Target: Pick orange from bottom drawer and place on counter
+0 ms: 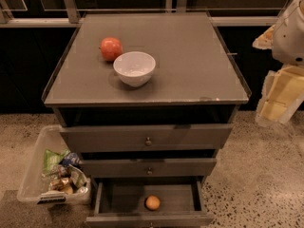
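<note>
The orange [152,203] is small, round and pale yellow-orange. It lies inside the open bottom drawer [118,198], near the middle of the drawer's floor. The counter [190,65] is the flat grey top of the cabinet. My gripper [280,99] hangs at the far right of the view, beside the counter's right edge and well above and to the right of the orange. Nothing shows in it.
A white bowl [135,68] and a larger red-orange fruit [111,48] sit on the left half of the counter. The two upper drawers [148,137] stick out slightly. A clear bin [35,175] of packets stands on the floor left of the cabinet.
</note>
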Action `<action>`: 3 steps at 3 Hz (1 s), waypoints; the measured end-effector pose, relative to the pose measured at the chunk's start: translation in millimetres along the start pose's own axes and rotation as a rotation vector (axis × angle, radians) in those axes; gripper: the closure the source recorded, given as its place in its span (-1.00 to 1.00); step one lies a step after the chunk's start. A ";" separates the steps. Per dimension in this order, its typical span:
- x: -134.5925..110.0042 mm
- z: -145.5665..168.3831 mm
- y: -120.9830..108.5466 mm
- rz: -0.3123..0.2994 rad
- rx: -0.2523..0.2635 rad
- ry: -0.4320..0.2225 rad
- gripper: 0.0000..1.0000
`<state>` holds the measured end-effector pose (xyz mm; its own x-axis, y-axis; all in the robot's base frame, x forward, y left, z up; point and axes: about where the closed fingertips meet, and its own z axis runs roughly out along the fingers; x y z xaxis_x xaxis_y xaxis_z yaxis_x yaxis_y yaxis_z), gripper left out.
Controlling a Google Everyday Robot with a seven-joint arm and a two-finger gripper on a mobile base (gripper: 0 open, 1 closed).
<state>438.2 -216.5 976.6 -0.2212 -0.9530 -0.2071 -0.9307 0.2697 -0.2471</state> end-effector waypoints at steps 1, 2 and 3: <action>0.0 0.0 0.0 0.000 0.000 0.000 -1.00; -0.2 -3.3 3.6 0.003 0.025 -0.006 -1.00; -4.1 -11.3 34.8 -0.027 0.076 -0.069 -1.00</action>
<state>403.4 -204.8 979.5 -0.1735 -0.9488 -0.2640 -0.9108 0.2565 -0.3235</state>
